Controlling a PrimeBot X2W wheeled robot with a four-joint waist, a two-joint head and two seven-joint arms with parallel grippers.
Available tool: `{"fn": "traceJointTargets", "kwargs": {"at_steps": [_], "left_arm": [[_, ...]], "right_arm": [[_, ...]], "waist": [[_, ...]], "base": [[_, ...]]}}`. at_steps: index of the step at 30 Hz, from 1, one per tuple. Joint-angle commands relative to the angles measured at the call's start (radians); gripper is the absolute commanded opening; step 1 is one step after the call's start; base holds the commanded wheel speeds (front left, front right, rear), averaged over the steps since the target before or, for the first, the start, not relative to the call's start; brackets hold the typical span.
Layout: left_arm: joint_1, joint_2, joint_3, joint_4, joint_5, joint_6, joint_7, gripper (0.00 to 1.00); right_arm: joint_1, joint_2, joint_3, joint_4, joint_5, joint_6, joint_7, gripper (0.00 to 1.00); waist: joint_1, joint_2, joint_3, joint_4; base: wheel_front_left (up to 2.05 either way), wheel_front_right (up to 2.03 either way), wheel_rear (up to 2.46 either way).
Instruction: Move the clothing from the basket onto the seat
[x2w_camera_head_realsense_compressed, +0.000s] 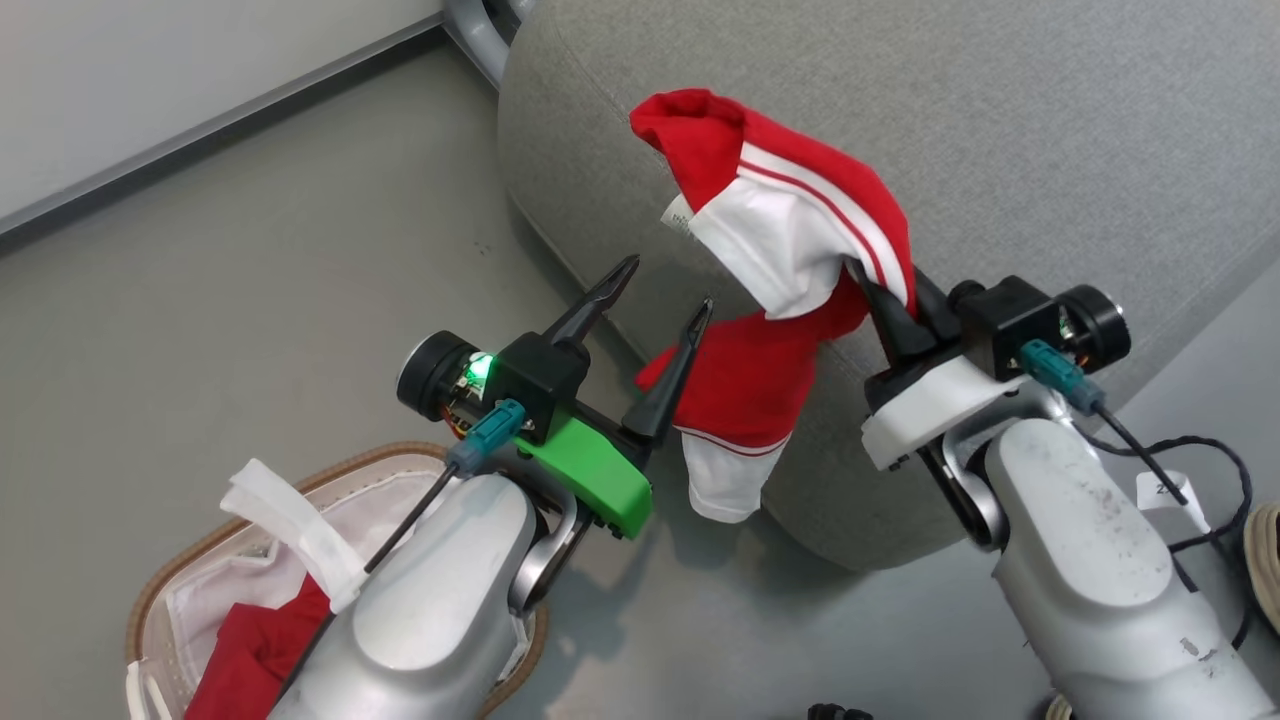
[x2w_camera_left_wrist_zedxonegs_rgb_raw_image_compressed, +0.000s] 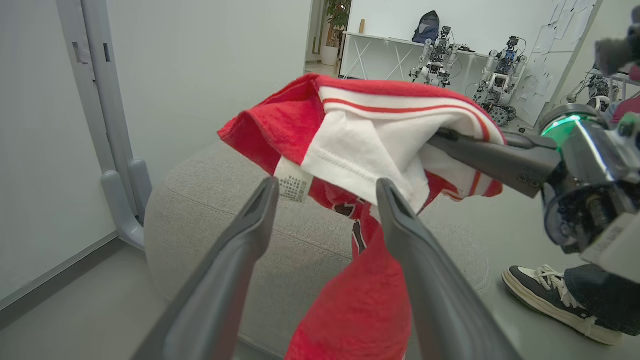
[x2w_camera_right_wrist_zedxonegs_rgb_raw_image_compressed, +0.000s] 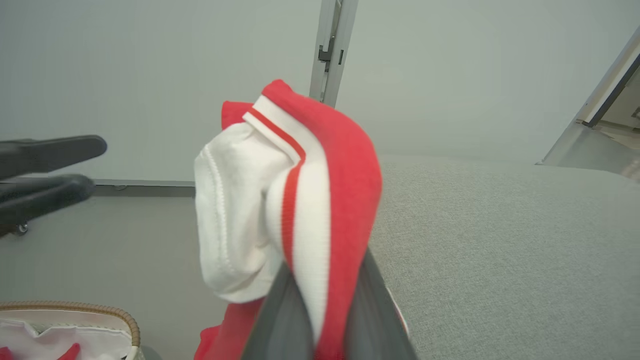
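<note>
Head view: right pincer (x2w_camera_head_realsense_compressed: 885, 300) clamps the striped red-and-white garment (x2w_camera_head_realsense_compressed: 800, 225), hanging at the grey couch cushion (x2w_camera_head_realsense_compressed: 1050, 120) edge; left pincer (x2w_camera_head_realsense_compressed: 668, 284) spread, empty, just beside it

Left wrist view: garment ahead of the spread fingers

Right wrist view: cushion beyond the pinch

Plain red garment (x2w_camera_head_realsense_compressed: 250, 650) sits in the basket (x2w_camera_head_realsense_compressed: 360, 462) behind the left pincer, so I'd judge under halfway

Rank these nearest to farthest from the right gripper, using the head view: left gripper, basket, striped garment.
1. striped garment: clamped in the fingers of the right gripper, so touching it.
2. left gripper: open, off to its left, beside the hanging cloth.
3. basket: far lower left of the view, clearly the farthest.
</note>
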Motion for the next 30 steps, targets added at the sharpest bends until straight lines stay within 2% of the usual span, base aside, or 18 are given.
{"fn": "traceJointTargets", "kwargs": {"at_steps": [1,8,13,30], "left_arm": [[-0.022,0.017,0.002,0.004,-0.011,-0.003,0.0,1.0],[-0.026,0.047,0.019,0.015,0.009,-0.003,0.0,1.0],[-0.034,0.072,0.044,0.012,0.034,-0.003,0.0,1.0],[-0.101,0.087,0.041,0.0,0.063,-0.003,0.0,1.0]], "right_arm": [[-0.035,-0.015,-0.009,-0.004,-0.012,-0.001,-0.002,0.0],[-0.179,-0.093,-0.05,0.027,-0.069,-0.001,-0.002,0.0],[-0.305,-0.133,-0.119,0.067,-0.129,-0.001,-0.002,0.0],[-0.569,-0.3,-0.342,0.242,-0.304,-0.002,-0.002,0.0]], "waist": [[0.0,-0.0001,0.025,0.001],[0.0,-0.0001,0.095,0.007],[0.0,-0.0001,0.166,0.015],[0.0,-0.0001,0.337,0.136]], "base": [[0.0,0.0,0.0],[0.0,0.0,0.0],[0.0,0.0,0.0],[0.0,0.0,0.0]]}}
